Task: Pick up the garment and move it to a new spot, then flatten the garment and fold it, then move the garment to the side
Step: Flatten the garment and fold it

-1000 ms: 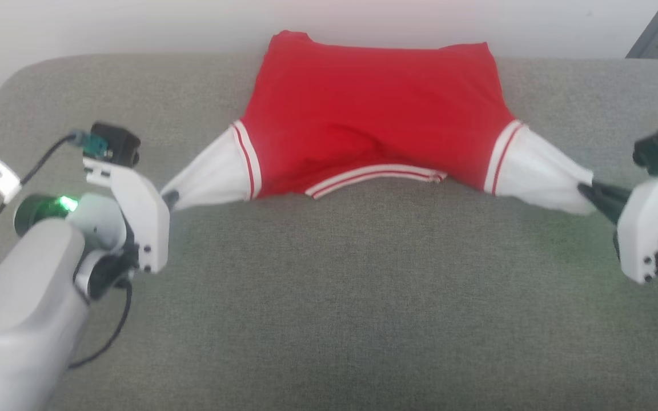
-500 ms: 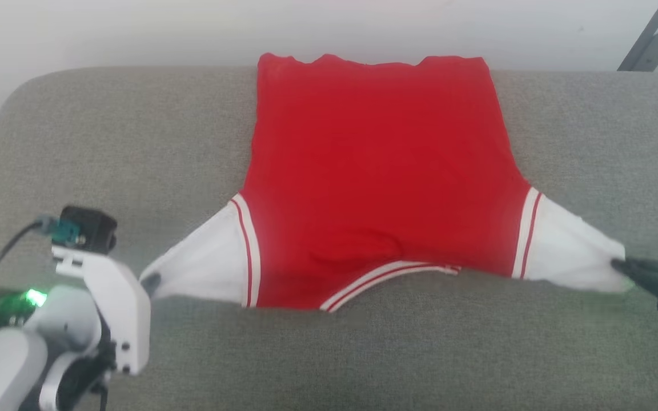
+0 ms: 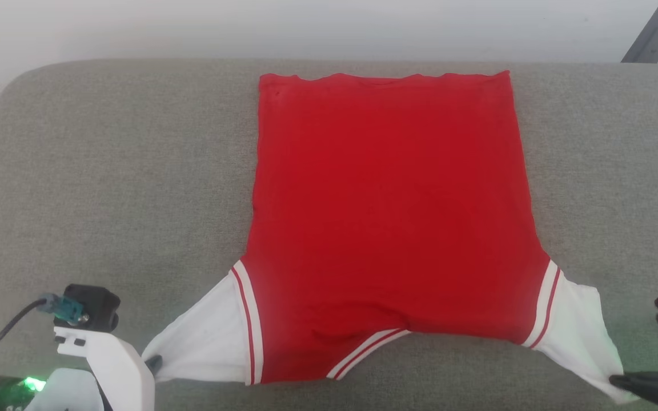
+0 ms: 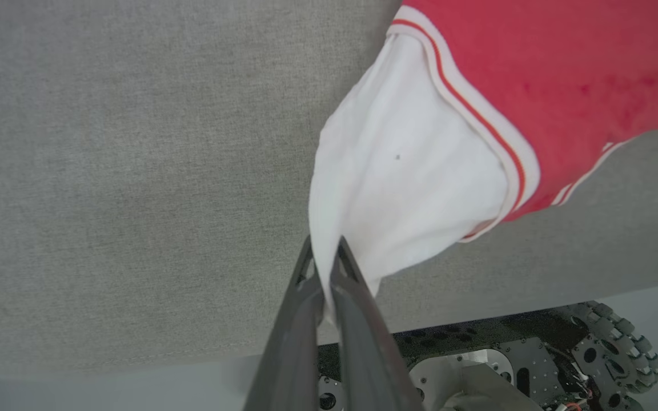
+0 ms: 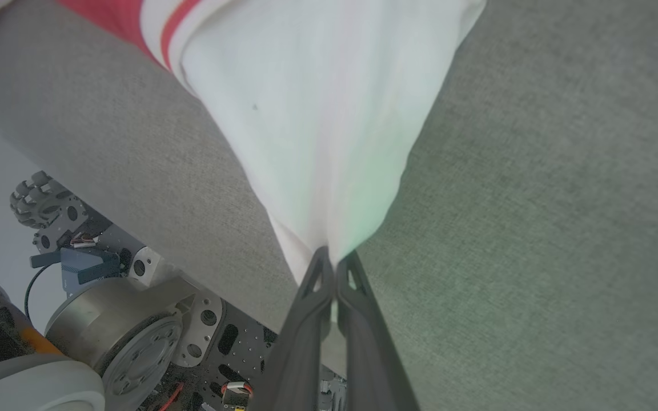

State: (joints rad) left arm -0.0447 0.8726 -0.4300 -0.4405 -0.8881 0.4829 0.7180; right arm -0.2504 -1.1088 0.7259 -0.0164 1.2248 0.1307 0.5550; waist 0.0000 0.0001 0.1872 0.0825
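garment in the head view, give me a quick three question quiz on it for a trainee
1. True or false: the garment lies with lettering facing up.
2. What does the left pincer grip? A) the red hem B) a white sleeve C) nothing
3. Fill in: the right pincer is shut on the other ____.

Key: 1 false, the upper side is plain red; 2 B; 3 sleeve.
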